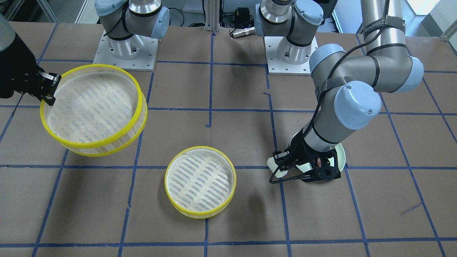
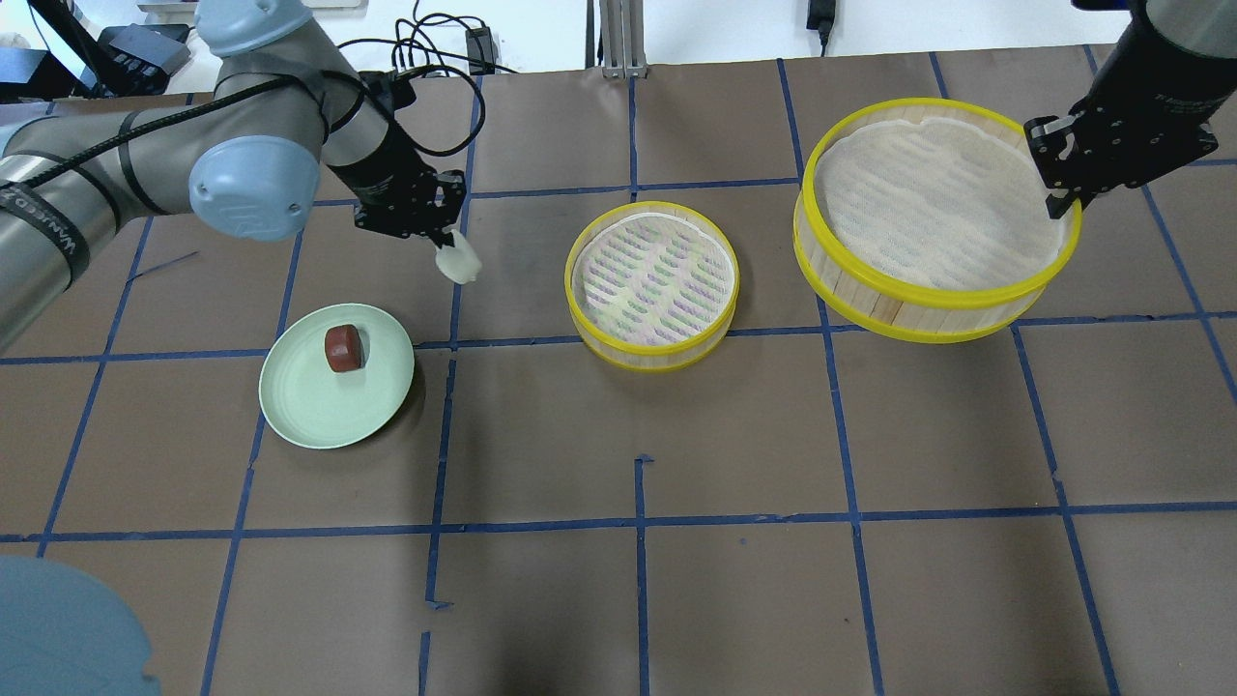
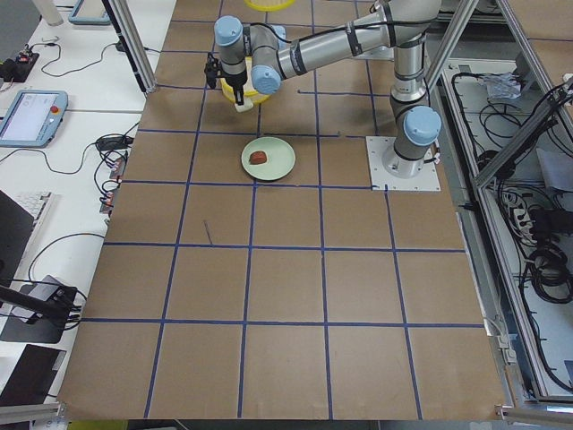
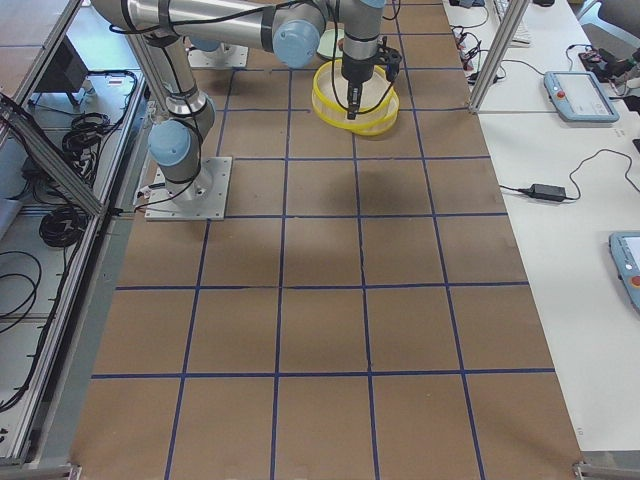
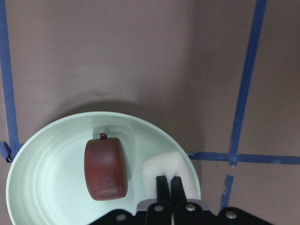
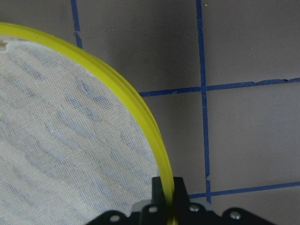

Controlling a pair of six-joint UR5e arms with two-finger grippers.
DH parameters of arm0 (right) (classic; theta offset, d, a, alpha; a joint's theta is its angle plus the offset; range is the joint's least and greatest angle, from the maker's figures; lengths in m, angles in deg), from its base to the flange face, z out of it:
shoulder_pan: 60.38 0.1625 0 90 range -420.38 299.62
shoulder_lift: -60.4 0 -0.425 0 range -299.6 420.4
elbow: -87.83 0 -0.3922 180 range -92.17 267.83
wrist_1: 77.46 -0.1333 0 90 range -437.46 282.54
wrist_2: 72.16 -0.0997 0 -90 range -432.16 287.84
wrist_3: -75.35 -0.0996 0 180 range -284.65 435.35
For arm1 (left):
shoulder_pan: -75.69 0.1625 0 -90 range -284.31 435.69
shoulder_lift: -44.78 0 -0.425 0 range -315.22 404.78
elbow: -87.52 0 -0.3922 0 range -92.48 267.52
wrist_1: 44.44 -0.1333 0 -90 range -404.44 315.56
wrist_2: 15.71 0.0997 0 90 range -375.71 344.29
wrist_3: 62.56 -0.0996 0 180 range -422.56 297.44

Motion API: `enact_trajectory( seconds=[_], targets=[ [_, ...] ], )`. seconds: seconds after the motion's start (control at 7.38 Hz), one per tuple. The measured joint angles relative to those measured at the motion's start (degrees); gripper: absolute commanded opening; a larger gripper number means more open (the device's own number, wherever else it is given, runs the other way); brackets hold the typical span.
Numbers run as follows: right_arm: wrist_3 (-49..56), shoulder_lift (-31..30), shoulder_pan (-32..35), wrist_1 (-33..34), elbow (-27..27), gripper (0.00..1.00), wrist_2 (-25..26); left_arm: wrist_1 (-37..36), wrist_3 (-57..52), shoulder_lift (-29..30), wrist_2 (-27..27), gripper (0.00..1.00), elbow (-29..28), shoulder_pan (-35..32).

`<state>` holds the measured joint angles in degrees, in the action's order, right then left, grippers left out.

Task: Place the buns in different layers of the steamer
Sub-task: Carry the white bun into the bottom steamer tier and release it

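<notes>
My left gripper (image 2: 445, 239) is shut on the white bun (image 2: 460, 263) and holds it in the air just beyond the pale green plate (image 2: 329, 411). In the left wrist view the fingertips (image 5: 162, 183) pinch the white bun (image 5: 165, 168) over the plate's rim. The dark reddish-brown bun (image 2: 343, 348) lies on the plate. My right gripper (image 2: 1059, 201) is shut on the yellow rim of one steamer tray (image 2: 928, 217), held tilted above the table; its mesh floor is bare. The other steamer tray (image 2: 652, 285) sits on the table mid-way, also bare.
The table is brown paper with a blue tape grid. The arm bases (image 1: 126, 43) stand at its robot-side edge. In the front-facing view my left arm's wrist (image 1: 357, 103) hangs over the plate (image 1: 342, 157).
</notes>
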<state>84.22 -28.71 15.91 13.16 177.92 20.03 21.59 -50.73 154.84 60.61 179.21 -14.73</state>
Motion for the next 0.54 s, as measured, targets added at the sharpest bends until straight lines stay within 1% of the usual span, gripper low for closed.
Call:
enact_trajectory(
  seconds=[0.14, 0.27, 0.41, 0.54],
  targets=[
    [0.00, -0.03, 0.00, 0.00, 0.00, 0.13, -0.01, -2.67, 4.68, 1.04, -5.15, 0.06, -0.89, -3.02],
    [0.00, -0.09, 0.00, -0.02, 0.00, 0.13, -0.05, -5.33, 7.63, 3.16, -8.65, 0.12, -1.24, -5.74],
    [0.00, -0.13, 0.01, -0.06, 0.03, 0.13, -0.07, -8.48, 9.09, 6.14, -10.29, 0.34, -1.37, -8.13],
    [0.00, -0.16, 0.05, -0.10, 0.06, 0.13, -0.08, -11.49, 9.67, 8.49, -11.01, 0.80, -1.38, -9.50]
  ],
)
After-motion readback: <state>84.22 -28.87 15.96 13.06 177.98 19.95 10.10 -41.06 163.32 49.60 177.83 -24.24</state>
